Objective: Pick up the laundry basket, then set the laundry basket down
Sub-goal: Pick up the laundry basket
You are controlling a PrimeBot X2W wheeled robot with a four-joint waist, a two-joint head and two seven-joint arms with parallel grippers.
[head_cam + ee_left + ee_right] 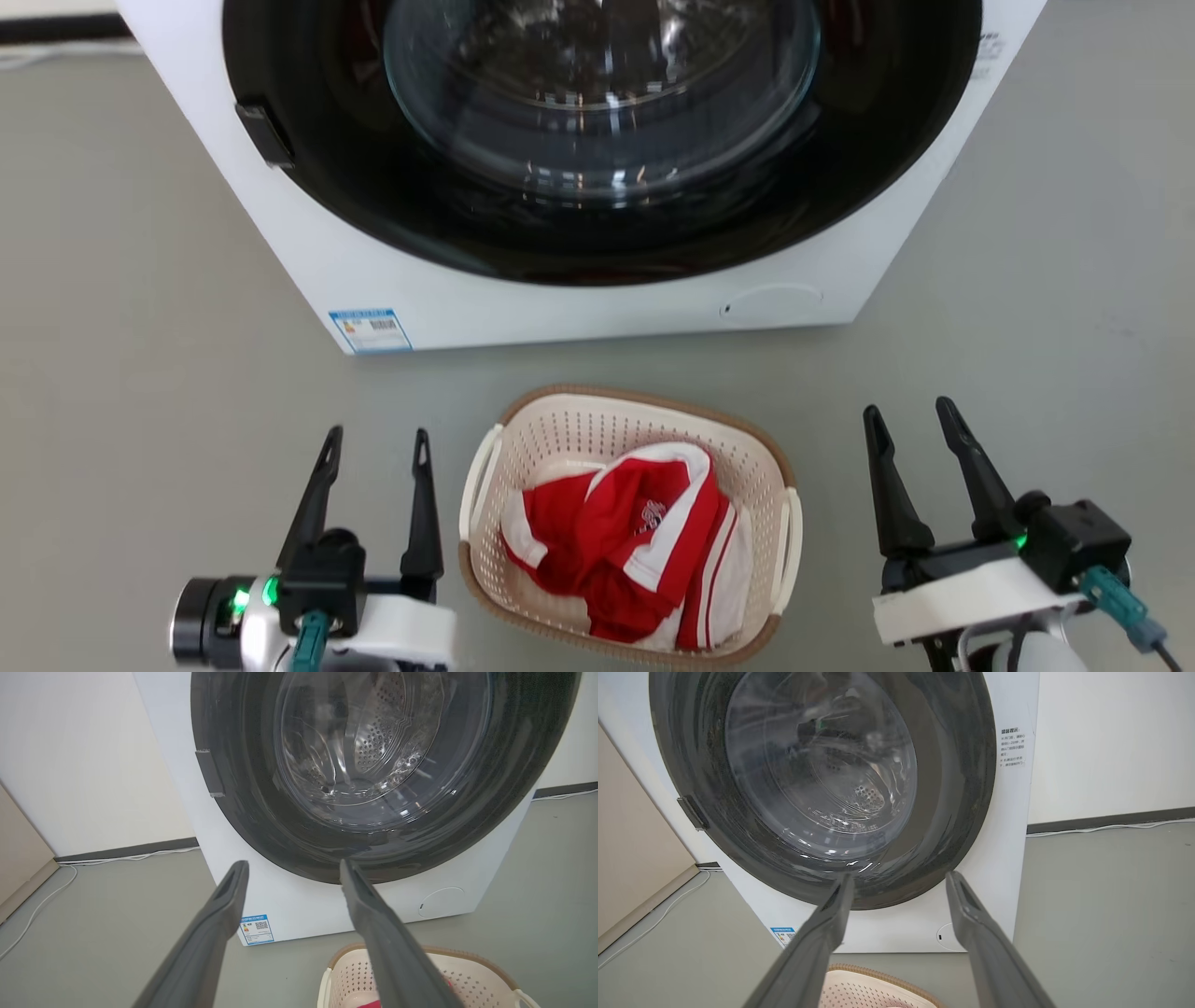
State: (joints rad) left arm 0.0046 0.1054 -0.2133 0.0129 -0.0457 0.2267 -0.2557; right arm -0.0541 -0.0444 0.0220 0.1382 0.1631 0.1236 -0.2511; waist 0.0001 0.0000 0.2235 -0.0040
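The laundry basket (579, 439), cream perforated plastic with a brown rim and white side handles, stands on the floor in front of the washing machine. A red and white garment (630, 541) lies in it. My left gripper (378, 443) is open, left of the basket and apart from it. My right gripper (910, 415) is open too, well to the basket's right. In the left wrist view the basket (467, 975) shows at the bottom right, below my left gripper (293, 867). The right wrist view catches the basket's rim (878, 975) low between the fingers of my right gripper (900, 877).
The white washing machine (597, 308) with its shut dark round door (597, 140) stands just behind the basket. Grey floor (140, 373) spreads on both sides. A white cable (37, 905) runs along the wall, and a beige panel (630, 868) stands at the left.
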